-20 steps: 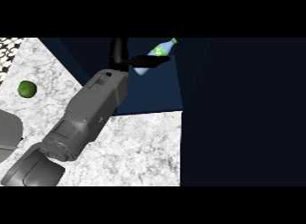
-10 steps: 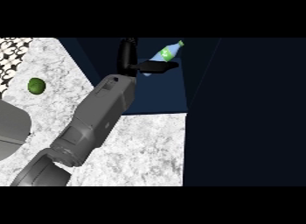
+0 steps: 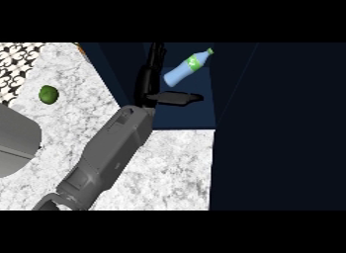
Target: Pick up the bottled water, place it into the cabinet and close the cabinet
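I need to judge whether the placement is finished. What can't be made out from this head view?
Head view:
Whether the bottled water rests on a shelf: the cabinet is dark inside.
Whether the left hand touches it: black against dark.
The cabinet's door: lost in the darkness.
The right hand: out of view; a grey shape is cut off by the left edge.
The green fruit: too small to identify.

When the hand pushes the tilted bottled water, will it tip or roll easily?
The bottled water leans, green cap up and to the right, so it would probably tip at a light push. Its round body would likely roll once lying down. The plastic looks smooth, so it may slip along the left hand beside it.
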